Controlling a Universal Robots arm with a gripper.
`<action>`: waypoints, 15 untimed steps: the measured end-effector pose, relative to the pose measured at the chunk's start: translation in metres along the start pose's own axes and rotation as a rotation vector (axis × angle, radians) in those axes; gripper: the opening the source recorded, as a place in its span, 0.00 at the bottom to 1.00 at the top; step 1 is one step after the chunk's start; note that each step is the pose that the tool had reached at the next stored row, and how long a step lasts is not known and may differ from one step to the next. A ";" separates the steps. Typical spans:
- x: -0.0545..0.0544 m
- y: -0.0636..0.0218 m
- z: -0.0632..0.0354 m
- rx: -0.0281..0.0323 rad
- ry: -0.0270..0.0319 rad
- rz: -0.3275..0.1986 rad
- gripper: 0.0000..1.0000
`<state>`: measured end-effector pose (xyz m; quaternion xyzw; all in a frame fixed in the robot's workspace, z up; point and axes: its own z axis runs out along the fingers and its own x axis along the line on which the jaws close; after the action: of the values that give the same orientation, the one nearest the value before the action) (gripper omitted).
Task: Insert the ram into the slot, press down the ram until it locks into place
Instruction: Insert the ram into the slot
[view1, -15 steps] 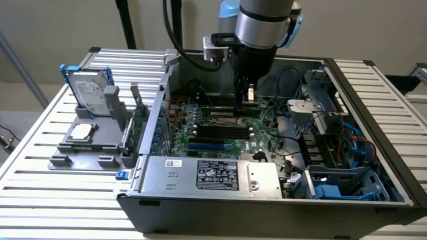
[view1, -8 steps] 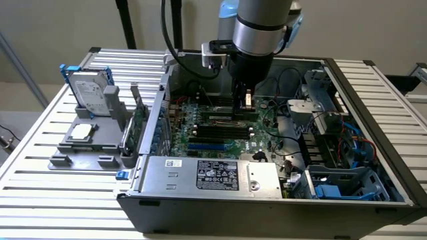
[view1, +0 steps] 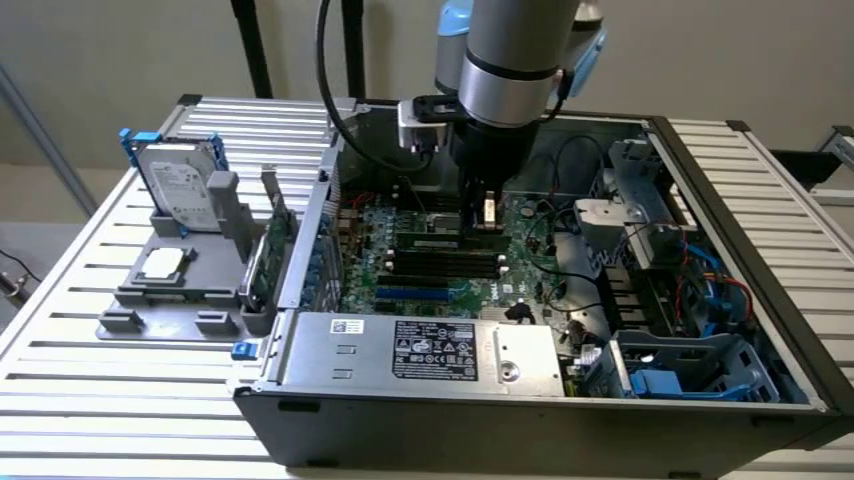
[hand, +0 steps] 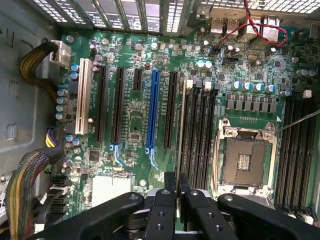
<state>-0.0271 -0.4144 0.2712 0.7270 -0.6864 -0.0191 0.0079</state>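
One ram (hand: 179, 125) stands edge-up on the motherboard (hand: 135, 115); the gripper (hand: 177, 176), clenched, sits at its end.

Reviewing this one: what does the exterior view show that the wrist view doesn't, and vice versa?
Exterior view: the arm, the hard drive in a grey fixture beside the case, the labelled power supply. Wrist view: the white slot and a braided cable bundle. Both: the shut gripper by the ram, the black memory slots, the blue slot.
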 end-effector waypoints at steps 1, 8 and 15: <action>0.000 -0.0001 0.0018 0.0000 -0.0001 0.002 0.13; -0.003 -0.0006 0.0147 0.0003 -0.0007 0.018 0.13; -0.004 -0.0010 0.0213 0.0002 -0.0007 0.019 0.13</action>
<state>-0.0272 -0.4101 0.2500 0.7203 -0.6934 -0.0191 0.0078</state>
